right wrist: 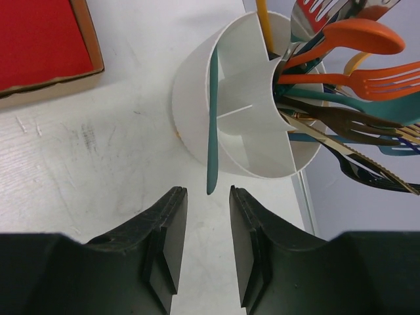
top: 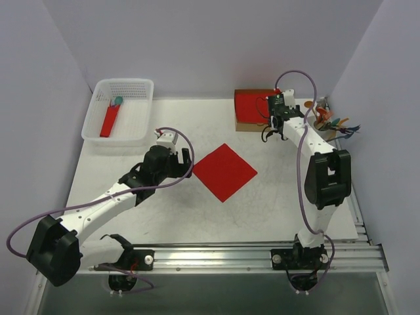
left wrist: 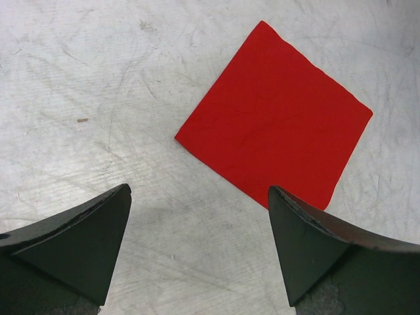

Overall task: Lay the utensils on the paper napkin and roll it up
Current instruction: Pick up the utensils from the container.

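Napkin (top: 224,172) lies flat and bare mid-table from above, so nothing is placed or rolled in it yet. Left wrist: the left gripper (left wrist: 200,191) gapes wide, empty, just short of it. Right wrist: the right gripper (right wrist: 208,197), jaws narrowly parted on nothing, faces the white cup (right wrist: 197,111) holding the colourful utensils (right wrist: 348,120); no writing shows.

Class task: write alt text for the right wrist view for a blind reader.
The right gripper, jaws slightly apart and empty, faces a white divided cup whose teal handle reaches toward them. Colourful cutlery fans out of the cup to the right; a red stack in cardboard lies upper left.
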You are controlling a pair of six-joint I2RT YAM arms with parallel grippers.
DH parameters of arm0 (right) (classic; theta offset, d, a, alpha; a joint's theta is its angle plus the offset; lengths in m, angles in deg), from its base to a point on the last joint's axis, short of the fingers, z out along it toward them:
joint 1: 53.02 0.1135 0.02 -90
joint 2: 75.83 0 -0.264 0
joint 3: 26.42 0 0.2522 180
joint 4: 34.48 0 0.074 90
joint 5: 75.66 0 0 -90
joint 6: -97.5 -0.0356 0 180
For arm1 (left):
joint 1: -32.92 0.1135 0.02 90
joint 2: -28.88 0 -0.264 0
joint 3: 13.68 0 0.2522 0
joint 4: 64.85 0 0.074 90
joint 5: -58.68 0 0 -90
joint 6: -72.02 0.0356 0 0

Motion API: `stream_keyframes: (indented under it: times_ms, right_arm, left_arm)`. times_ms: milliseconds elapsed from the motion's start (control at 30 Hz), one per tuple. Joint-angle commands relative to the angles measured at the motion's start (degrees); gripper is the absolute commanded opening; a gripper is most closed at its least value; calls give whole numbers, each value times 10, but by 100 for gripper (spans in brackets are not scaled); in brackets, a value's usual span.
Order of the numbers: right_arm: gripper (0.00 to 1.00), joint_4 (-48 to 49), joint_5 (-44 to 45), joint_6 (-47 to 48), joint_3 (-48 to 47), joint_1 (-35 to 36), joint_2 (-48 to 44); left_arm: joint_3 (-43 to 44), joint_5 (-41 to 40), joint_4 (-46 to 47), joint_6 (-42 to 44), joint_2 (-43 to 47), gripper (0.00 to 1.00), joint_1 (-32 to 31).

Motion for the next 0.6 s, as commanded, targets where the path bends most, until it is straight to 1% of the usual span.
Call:
stream_keyframes:
  times_ms: [0, 300, 367, 567]
  right_arm:
    - [32, -17, 41, 4, -31, -3, 14]
    - [24, -21, 67, 5, -52, -4, 47]
    - [21, -25, 73, 5, -55, -5, 48]
    - [21, -22, 77, 6, -56, -4, 48]
  left_arm:
    - [6, 5, 23, 9, -1, 94, 3]
    - [6, 3, 23, 9, -4, 94, 3]
    - [7, 3, 23, 9, -4, 94, 3]
    - [7, 3, 23, 9, -3, 94, 3]
